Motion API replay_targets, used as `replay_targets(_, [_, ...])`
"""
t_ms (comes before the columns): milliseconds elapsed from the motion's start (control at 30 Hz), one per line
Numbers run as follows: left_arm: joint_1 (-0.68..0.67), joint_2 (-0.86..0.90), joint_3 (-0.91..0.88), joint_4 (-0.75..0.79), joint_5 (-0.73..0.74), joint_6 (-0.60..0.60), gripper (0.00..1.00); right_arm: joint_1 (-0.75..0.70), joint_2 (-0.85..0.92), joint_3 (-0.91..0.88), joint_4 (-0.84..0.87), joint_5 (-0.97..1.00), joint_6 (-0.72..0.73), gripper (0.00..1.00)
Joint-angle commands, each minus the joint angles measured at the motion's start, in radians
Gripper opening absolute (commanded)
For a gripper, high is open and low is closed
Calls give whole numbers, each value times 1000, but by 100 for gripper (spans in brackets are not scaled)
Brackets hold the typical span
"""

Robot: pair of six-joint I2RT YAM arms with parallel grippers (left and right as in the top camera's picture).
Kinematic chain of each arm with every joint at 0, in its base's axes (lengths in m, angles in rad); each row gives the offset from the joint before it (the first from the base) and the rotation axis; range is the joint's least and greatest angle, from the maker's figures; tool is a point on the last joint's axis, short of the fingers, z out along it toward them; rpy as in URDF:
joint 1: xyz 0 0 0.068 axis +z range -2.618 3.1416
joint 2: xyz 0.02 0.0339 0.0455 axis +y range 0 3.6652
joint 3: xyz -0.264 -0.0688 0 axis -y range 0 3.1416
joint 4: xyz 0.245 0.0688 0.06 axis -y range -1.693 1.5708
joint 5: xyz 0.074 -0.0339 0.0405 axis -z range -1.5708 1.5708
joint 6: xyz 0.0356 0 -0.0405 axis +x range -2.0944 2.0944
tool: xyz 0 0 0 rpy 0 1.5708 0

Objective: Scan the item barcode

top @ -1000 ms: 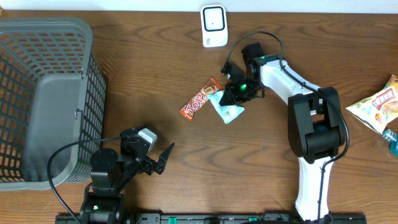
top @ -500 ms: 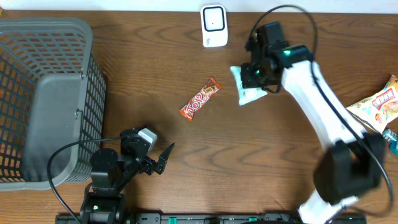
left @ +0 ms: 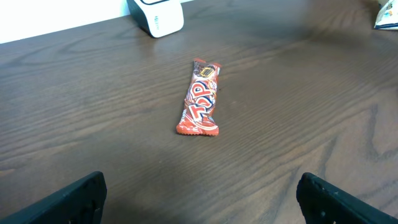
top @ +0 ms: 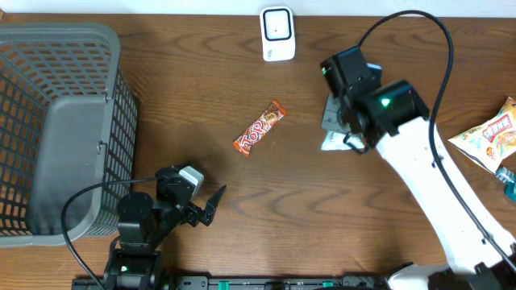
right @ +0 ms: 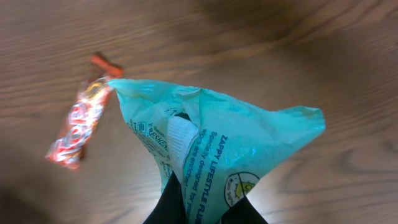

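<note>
Teal packet (right: pixel 249 143), one, clamped in right pincer (right: pixel 202 208); left pincer (left: pixel 202 199) gapes empty; one red bar (top: pixel 260 127).

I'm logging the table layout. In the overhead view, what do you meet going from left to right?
Grey basket → left tool → white scanner → teal packet → snack bag at the right edge.

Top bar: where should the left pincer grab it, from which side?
Mid-length of the Top bar, across its narrow width, straight down from above. It lies flat on the table with nothing touching it, so only the long edges offer a pinch. It sits diagonal in the overhead view, so probably rotate the open left pincer to straddle it.
</note>
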Motion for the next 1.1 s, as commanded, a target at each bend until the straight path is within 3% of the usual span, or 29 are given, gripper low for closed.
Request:
replay_targets(0, [3, -2, -3, 3, -5, -9, 98, 38, -42, 11, -10, -141, 47, 2])
replay_targets(167, [3, -2, -3, 3, -5, -9, 98, 54, -42, -3, -23, -357, -5, 1])
replay_targets(533, [3, -2, -3, 3, -5, -9, 98, 202, -45, -27, 101, -420, 24, 2])
replay_targets(1067, [3, -2, -3, 3, -5, -9, 98, 236, -52, -27, 121, -505, -49, 2])
